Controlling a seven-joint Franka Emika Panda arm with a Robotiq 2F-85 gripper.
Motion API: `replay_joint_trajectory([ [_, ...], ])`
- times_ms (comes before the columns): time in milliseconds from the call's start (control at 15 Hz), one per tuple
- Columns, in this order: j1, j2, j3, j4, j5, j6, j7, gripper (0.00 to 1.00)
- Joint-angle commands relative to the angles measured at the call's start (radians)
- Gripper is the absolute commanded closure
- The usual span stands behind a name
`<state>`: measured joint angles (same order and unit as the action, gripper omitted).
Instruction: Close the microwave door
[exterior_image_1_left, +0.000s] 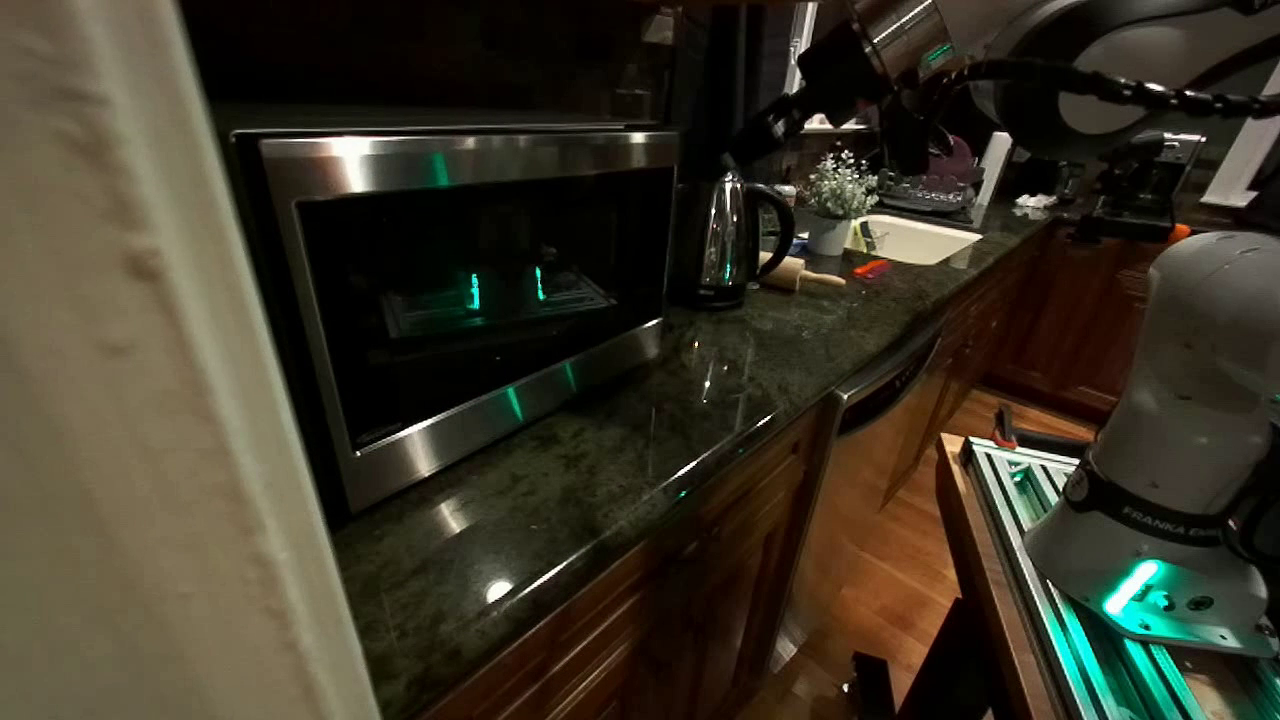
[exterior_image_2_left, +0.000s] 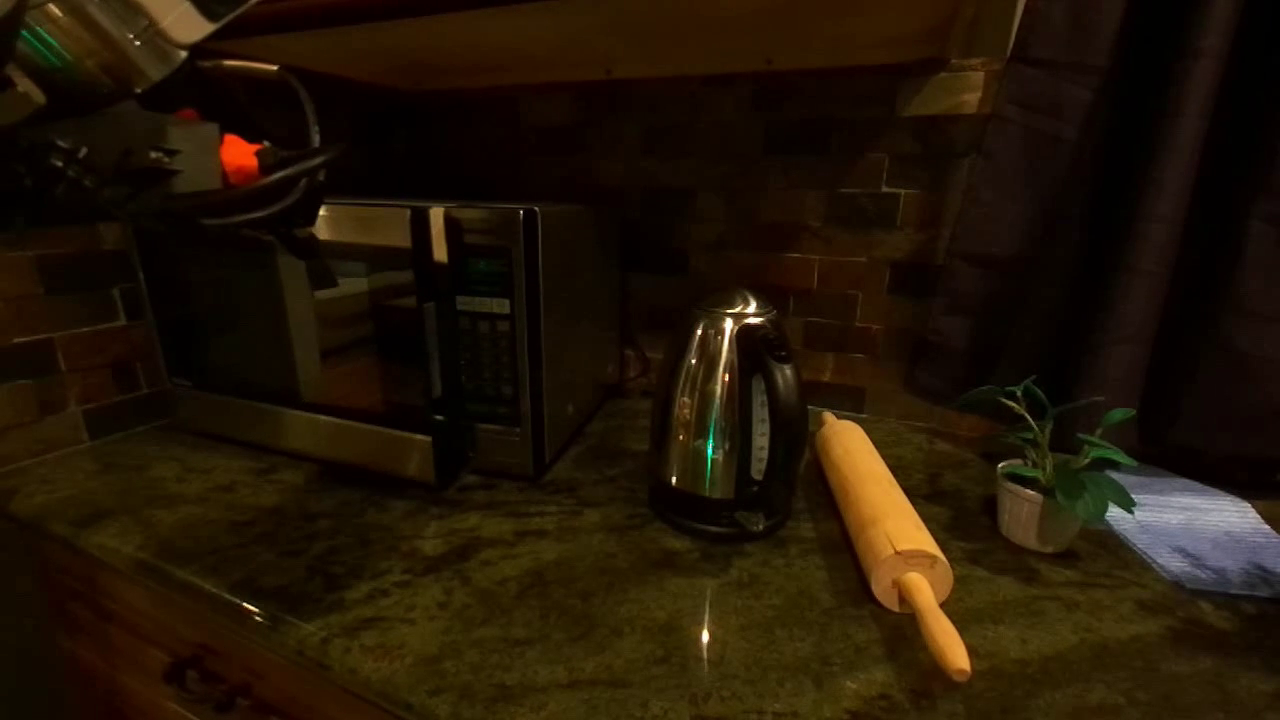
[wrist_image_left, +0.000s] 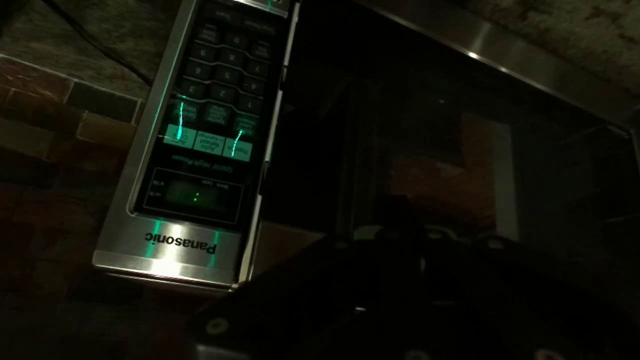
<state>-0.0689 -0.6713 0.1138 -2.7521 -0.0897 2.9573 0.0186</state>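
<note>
The Panasonic microwave (exterior_image_2_left: 578, 310) sits on a dark green stone countertop (exterior_image_2_left: 400, 590), and its microwave door (exterior_image_1_left: 490, 310) stands ajar — in an exterior view the free edge juts forward of the keypad panel (wrist_image_left: 222, 95), and in the wrist view a pale strip runs between panel and door. The Robotiq gripper (exterior_image_1_left: 742, 146) slants downward near the door, its fingers drawn together into a single dark tip; in the wrist view it lies in front of the tinted glass, too dim to tell whether it touches. There the panel's lettering reads upside down, with a green colon lit on the display (wrist_image_left: 195, 196). An electric kettle (exterior_image_2_left: 700, 420), polished steel with a black handle, stands upright near the microwave in both exterior views, and a wooden rolling pin (exterior_image_2_left: 885, 510) lies beside it. A small potted plant (exterior_image_2_left: 1040, 520) stands near the rolling pin. Farther along the counter is a cream sink (exterior_image_1_left: 930, 240) — and, across from the microwave, the Franka arm's base (exterior_image_1_left: 1160, 480) glows green on its bench.
</note>
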Motion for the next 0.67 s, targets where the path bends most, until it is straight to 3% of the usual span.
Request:
replay_joint_trajectory([
  [0, -0.022, 0.061, 0.034, 0.014, 0.006, 0.036, 0.051, 1.0],
  [200, -0.063, 0.129, 0.103, 0.018, 0.001, 0.089, 0.121, 1.0],
  [333, -0.132, 0.171, 0.178, 0.026, -0.01, 0.146, 0.179, 1.0],
  [600, -0.381, 0.222, 0.396, 0.051, -0.015, 0.262, 0.287, 1.0],
])
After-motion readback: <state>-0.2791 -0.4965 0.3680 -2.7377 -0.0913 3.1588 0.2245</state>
